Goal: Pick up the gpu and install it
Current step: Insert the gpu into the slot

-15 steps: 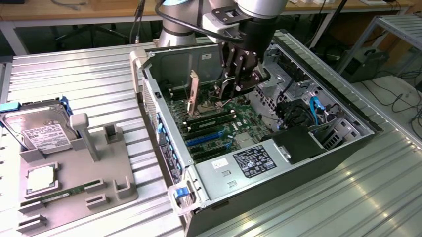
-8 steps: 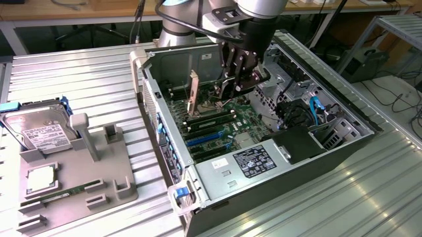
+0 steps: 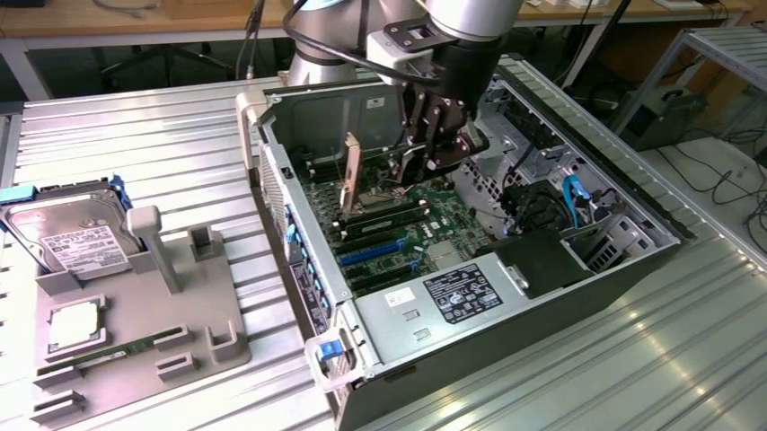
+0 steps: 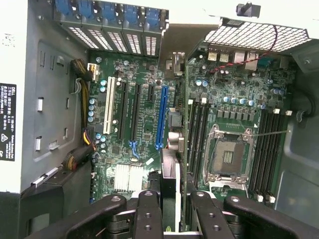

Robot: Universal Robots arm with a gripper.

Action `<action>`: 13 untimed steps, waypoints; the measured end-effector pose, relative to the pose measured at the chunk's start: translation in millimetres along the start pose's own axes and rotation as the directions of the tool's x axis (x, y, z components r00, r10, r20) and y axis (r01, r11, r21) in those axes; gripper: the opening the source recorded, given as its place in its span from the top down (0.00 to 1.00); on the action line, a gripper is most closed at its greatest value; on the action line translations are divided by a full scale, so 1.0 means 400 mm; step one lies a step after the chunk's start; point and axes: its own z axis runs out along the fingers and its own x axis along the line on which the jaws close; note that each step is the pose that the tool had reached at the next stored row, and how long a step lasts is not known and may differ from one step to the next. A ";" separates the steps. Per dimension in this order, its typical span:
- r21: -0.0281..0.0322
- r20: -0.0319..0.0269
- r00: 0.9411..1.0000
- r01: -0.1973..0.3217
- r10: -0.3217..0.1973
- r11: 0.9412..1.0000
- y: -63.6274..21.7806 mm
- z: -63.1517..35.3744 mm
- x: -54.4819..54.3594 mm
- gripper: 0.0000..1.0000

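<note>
A ribbed metal desk (image 3: 144, 135) carries an open computer tower case (image 3: 623, 193) lying on its side, with the motherboard (image 3: 432, 220) facing up. At the case's near end sits the silver power supply (image 3: 444, 301) with a dark label. To the exterior view's left of the case, a grey fixture tray (image 3: 222, 346) holds a hard drive (image 3: 72, 238) standing at its far end, a processor chip (image 3: 74, 325) and a slim green memory stick (image 3: 120, 350) at its near end.

The robot arm (image 3: 462, 22) reaches down into the case from the far side. Its black end effector (image 3: 434, 148) pinches the gpu (image 3: 352, 175), which stands on edge above the motherboard, metal bracket towards the exterior view's left. In the wrist view the end effector (image 4: 172, 206) grips the gpu (image 4: 170, 191) edge-on between its fingers (image 4: 148, 219), close beside the blue expansion slot (image 4: 160, 117) and near the empty processor socket (image 4: 228, 157).
</note>
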 end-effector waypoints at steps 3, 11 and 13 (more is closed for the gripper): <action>0.000 0.000 1.000 0.000 0.000 1.000 0.000 0.005 0.000 0.73; 0.000 0.000 1.000 0.002 -0.002 1.000 0.000 0.020 0.001 0.73; 0.000 0.000 1.000 0.003 -0.003 1.000 0.001 0.026 0.001 0.73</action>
